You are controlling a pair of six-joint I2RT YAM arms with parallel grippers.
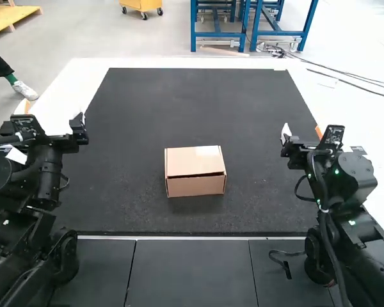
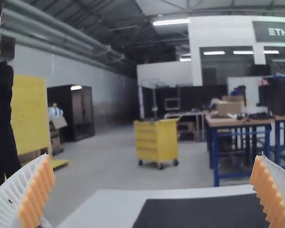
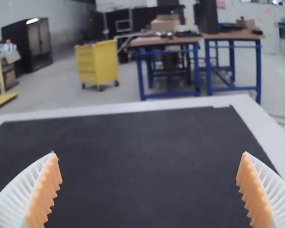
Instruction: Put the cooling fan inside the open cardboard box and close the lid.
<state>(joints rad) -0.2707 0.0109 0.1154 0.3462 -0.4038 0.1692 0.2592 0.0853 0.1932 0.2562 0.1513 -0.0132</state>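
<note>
Inspection from the remote station. I find the cardboard box (image 1: 195,170) standing upright, its lid lying flat and shut across the top, all sides square. Beneath the box lies a black mat (image 1: 147,102), which extends well beyond the box on every side. The mat rests on a white tabletop (image 1: 57,96).

The left tool (image 1: 79,130) is held well apart from the box, off to the box's left and a little farther back than the box, near the mat's edge. In the left wrist view its white ribbed fingers (image 2: 35,190) with orange pads stand wide apart, with nothing between them.

The right tool (image 1: 287,144) is held well apart from the box on the box's right, about level with the box's far edge and above the mat. In the right wrist view its fingers (image 3: 38,190) are likewise spread wide with nothing between them.

Neither tool touches the box.
</note>
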